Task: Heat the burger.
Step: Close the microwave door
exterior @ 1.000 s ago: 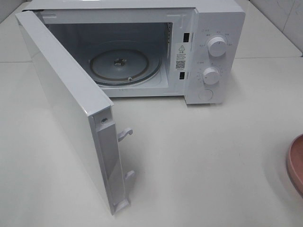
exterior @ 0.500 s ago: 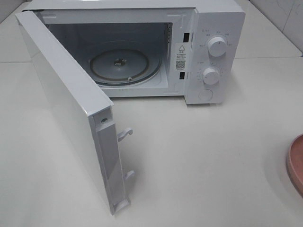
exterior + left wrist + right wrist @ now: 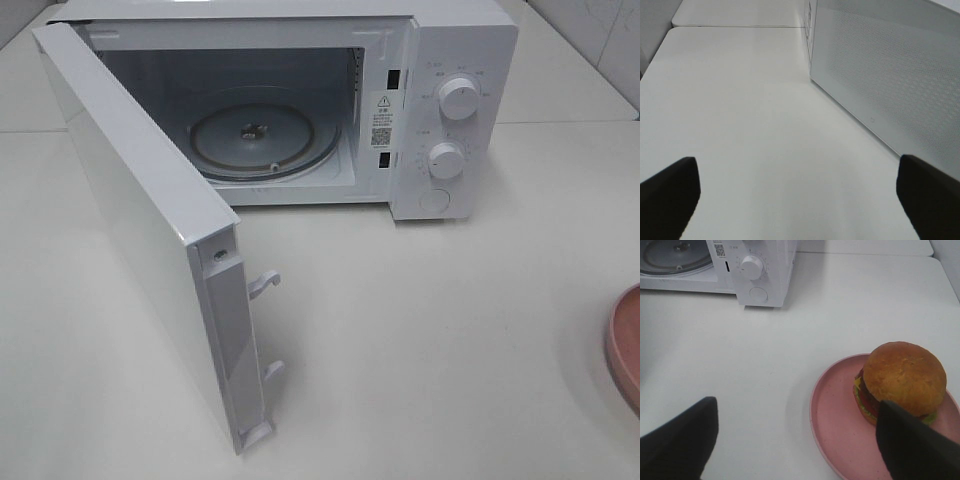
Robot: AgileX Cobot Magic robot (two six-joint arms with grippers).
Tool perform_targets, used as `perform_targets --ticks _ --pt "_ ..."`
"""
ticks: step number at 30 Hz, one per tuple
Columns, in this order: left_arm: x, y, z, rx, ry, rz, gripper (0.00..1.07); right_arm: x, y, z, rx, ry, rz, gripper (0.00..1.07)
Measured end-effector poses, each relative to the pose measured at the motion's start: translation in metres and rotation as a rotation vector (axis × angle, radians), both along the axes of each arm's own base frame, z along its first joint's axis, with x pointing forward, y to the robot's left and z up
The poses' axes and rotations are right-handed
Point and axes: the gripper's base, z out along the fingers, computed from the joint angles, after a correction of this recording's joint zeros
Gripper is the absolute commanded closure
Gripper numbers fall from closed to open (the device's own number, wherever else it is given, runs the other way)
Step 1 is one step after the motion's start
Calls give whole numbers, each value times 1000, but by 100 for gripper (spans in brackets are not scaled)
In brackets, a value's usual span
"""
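Right gripper (image 3: 797,440): jaws spread wide, empty, hovering short of the burger (image 3: 901,381), one dark finger (image 3: 912,445) overlapping the pink plate (image 3: 832,415) edge in the wrist view; touching or not, cannot tell. Probably lined up this way to straddle the bun from both sides.

Left gripper (image 3: 795,195): also fully spread and empty, low over bare table (image 3: 750,115), just beside the perforated outer face of the microwave door (image 3: 880,75). Likely parked there to swing the door shut once the food is inside.

Burger upright on the plate, golden bun on top, red, green and yellow layers showing below, well off to the right of the microwave (image 3: 300,110). Door (image 3: 150,230) swung far out, glass turntable (image 3: 265,137) bare, so loading not yet begun.

Seen from the high camera: open cavity, both knobs (image 3: 458,98), latch hooks on the door edge, and merely a sliver of plate at the right border. No burger and no grippers there. Seen only from the right wrist: the burger itself. Seen only from the left wrist: the mesh on the door's outer side.
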Motion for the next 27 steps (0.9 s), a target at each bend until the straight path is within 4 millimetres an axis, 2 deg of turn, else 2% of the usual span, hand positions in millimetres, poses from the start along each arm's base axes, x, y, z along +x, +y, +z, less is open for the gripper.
perform_targets --ticks 6,10,27 --pt "0 0 0 0 0 0 6 -9 -1 0 9 -55 -32 31" --pt "0 0 0 0 0 0 6 -9 -1 0 7 -57 -78 31" --pt "0 0 0 0 0 0 6 -9 -1 0 6 -57 -80 31"
